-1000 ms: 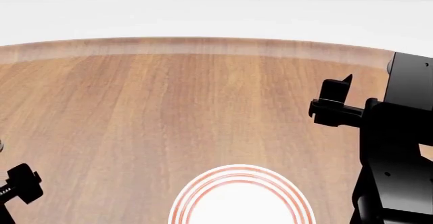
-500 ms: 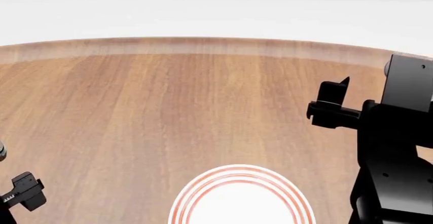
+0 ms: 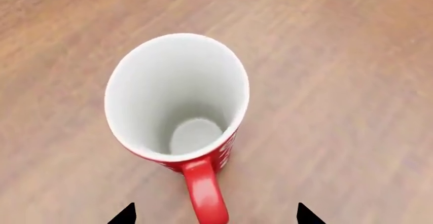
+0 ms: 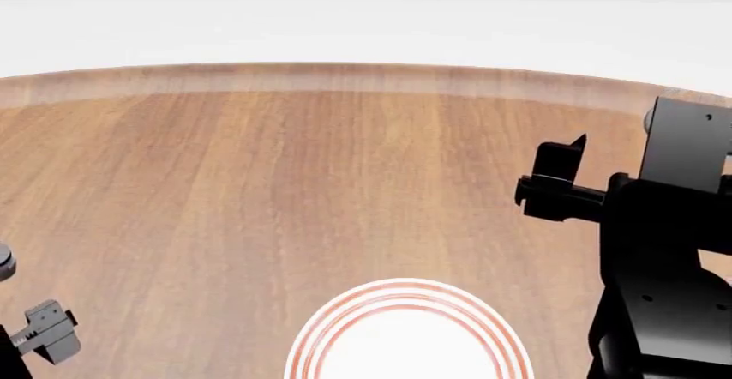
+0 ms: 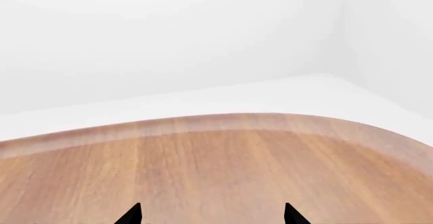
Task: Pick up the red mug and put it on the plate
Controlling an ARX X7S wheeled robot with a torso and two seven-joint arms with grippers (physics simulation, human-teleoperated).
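1. Since a second ago, the left arm's visible part at the head view's near-left edge has slid lower and slightly further into frame, and the right arm has crept slightly left; the plate (image 4: 407, 332) has not moved.
2. Left gripper (image 3: 215, 215) hangs above the red mug (image 3: 177, 100), looking straight down into its white inside. Only its two dark fingertips show, spread wide apart on either side of the red handle, holding nothing.
3. Right gripper (image 5: 211, 215) is also spread and empty, raised over the far right of the table (image 4: 286, 182) and pointing across the bare wood towards its far edge.
4. The mug stands upright on the wood with its handle towards the gripper. It lies outside the head view, so its place relative to the plate cannot be told; the left arm's position suggests the near left.
5. It looks like glazed ceramic: stiff, fairly light, slippery and chippable. Being tall and narrow, it would likely tip if nudged at the rim.
6. Closing across the body seems safest, or pinching the rim wall beside the handle.
7. No other object shows near the mug, and the table between arm and plate looks open.
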